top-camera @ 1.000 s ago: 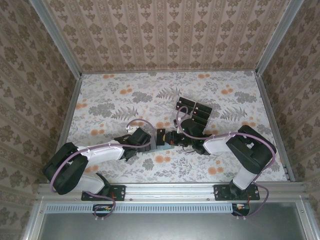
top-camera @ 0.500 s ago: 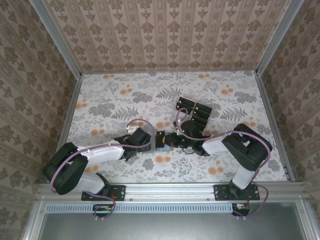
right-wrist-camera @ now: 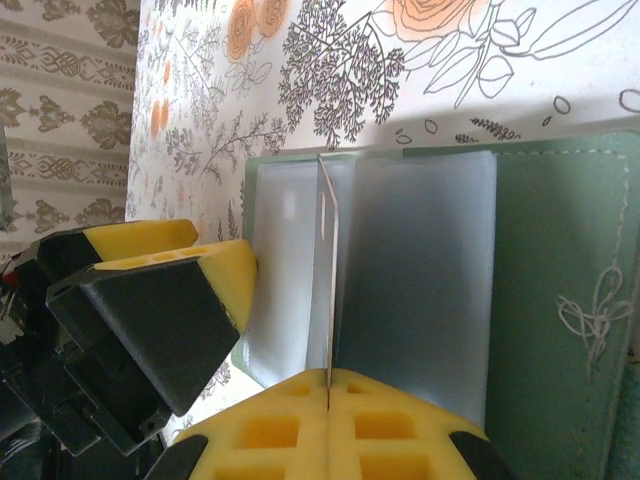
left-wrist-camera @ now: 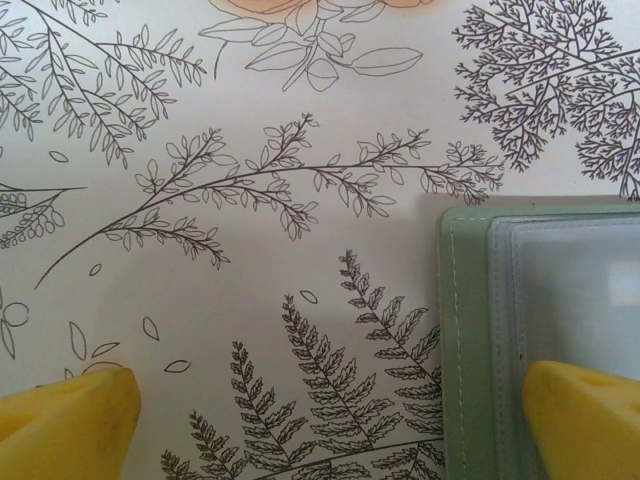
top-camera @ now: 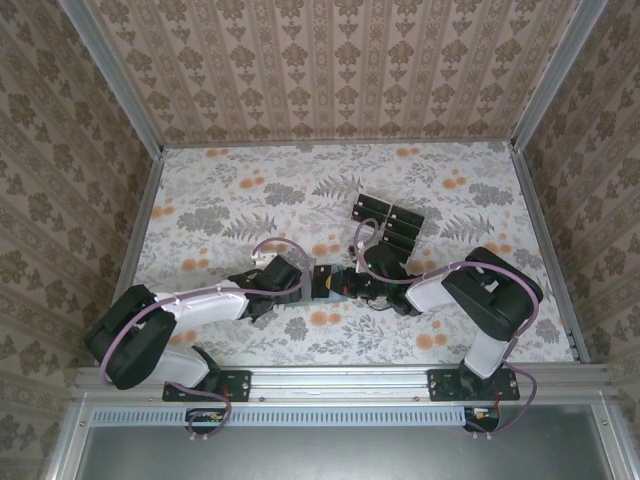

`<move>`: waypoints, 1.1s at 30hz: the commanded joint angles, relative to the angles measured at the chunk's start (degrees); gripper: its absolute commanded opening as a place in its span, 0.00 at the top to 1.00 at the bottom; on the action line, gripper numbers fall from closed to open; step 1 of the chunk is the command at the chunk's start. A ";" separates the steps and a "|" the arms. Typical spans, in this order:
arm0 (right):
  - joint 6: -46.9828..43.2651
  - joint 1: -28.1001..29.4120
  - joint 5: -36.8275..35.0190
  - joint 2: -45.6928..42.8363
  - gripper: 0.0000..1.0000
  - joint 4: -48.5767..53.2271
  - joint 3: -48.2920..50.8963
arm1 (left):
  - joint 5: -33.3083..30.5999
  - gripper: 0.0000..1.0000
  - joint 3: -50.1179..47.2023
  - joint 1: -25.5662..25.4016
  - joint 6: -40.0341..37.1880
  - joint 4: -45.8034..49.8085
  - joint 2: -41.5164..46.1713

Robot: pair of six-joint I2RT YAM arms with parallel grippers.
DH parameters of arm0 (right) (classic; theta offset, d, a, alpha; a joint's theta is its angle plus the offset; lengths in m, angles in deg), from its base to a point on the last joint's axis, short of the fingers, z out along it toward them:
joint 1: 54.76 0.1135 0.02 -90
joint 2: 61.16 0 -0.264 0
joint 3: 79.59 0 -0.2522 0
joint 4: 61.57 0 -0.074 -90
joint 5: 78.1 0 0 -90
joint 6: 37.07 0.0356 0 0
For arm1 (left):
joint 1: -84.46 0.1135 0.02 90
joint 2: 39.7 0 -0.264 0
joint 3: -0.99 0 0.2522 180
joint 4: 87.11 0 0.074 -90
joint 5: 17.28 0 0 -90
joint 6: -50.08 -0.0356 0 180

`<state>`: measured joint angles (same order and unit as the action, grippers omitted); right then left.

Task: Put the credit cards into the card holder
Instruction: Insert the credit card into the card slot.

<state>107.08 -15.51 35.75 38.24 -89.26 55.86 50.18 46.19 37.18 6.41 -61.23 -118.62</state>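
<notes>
The grey-green card holder (top-camera: 328, 283) (left-wrist-camera: 467, 330) (right-wrist-camera: 560, 260) lies open on the table between both grippers, its clear sleeves facing up. My right gripper (top-camera: 346, 284) (right-wrist-camera: 329, 382) is shut on a thin black card (right-wrist-camera: 329, 260), held edge-on over those sleeves. My left gripper (top-camera: 271, 286) (left-wrist-camera: 330, 430) is open, one yellow fingertip (left-wrist-camera: 585, 415) resting on the holder's clear sleeve, the other over bare table. Black credit cards (top-camera: 388, 225) lie in a group behind the right arm.
The table (top-camera: 220, 200) has a floral cover and is walled on three sides by patterned panels (top-camera: 330, 70). The left gripper's black and yellow finger (right-wrist-camera: 150, 310) sits close beside my right fingers at the holder's edge. A metal rail (top-camera: 330, 385) runs along the near edge.
My right gripper has barely moved over the holder, staying shut. The left arm has stayed put with its jaws wide.
</notes>
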 commanded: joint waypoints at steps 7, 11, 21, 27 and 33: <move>0.58 -0.20 3.34 2.87 1.00 -0.85 0.70 | -1.19 0.00 -2.06 -0.42 0.52 3.40 0.25; 0.67 -0.21 4.01 3.61 1.00 -0.80 0.64 | -1.27 0.00 -2.09 -0.43 0.61 3.36 0.25; 0.37 -0.21 5.67 5.35 1.00 0.11 -0.66 | -1.32 0.00 -2.02 -0.40 0.46 3.26 0.22; 0.30 -0.24 6.64 6.52 1.00 1.15 -1.90 | -1.28 0.00 -2.00 -0.44 0.62 3.31 0.26; 0.56 -0.22 7.10 7.17 1.00 1.97 -2.82 | -1.28 0.00 -2.00 -0.53 0.61 3.15 0.19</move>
<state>107.41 -15.62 41.54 43.61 -90.90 53.90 49.35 45.82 36.87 6.65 -61.45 -118.35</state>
